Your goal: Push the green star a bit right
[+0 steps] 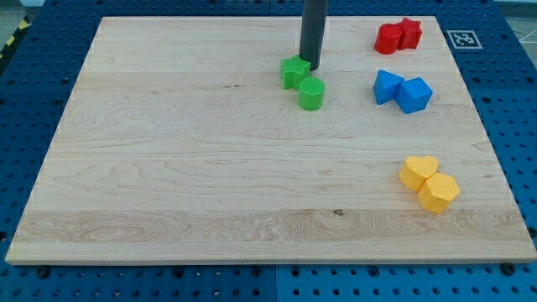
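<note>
The green star (294,71) lies on the wooden board (168,151) near the view's top centre. A green cylinder (311,93) sits just below and to the right of it, touching or nearly touching. My tip (309,65) stands at the star's upper right edge, touching it or almost so. The dark rod rises straight up out of the view's top.
Two red blocks (398,36) sit together at the view's top right. Two blue blocks (403,91) lie below them. Two yellow blocks (429,183) lie at the lower right. A marker tag (462,39) lies off the board's top right corner.
</note>
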Robot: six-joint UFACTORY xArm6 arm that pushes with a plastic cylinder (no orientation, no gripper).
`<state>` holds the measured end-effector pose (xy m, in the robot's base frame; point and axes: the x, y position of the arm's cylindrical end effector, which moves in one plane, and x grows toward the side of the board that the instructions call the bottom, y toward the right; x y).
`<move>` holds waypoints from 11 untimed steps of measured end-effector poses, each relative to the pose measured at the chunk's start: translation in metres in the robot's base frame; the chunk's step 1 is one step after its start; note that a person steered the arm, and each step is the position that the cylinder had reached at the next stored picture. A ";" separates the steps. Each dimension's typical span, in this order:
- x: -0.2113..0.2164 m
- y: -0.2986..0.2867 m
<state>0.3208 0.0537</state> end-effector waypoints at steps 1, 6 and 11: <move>-0.006 -0.007; 0.009 -0.065; -0.021 -0.044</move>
